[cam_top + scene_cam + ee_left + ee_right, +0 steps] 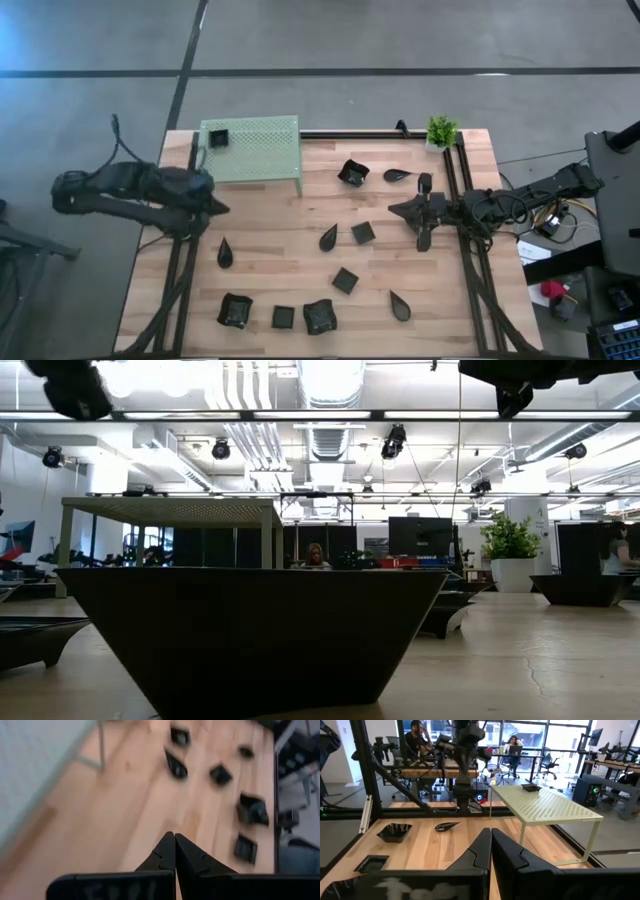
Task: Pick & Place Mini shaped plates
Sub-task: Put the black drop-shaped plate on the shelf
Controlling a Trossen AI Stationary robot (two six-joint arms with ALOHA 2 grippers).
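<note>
Several mini shaped plates, tiny and black, lie scattered on the wooden table (280,215), among them a square one (363,232) and a leaf-shaped one (224,252). One square plate (217,137) sits on top of the green stand's (255,150) far left corner. My left gripper (218,208) is shut and holds nothing; it hangs above the table's left part, near the stand's near edge. In its wrist view its tips (174,851) are over bare wood. My right gripper (398,210) is shut, holds nothing and points level toward the table's left (490,845).
A small green potted plant (441,131) stands at the far right corner. Black rails (470,240) run along the table's left and right sides. In the low view one plate (250,630) fills the foreground. People sit at desks (512,747) beyond the table.
</note>
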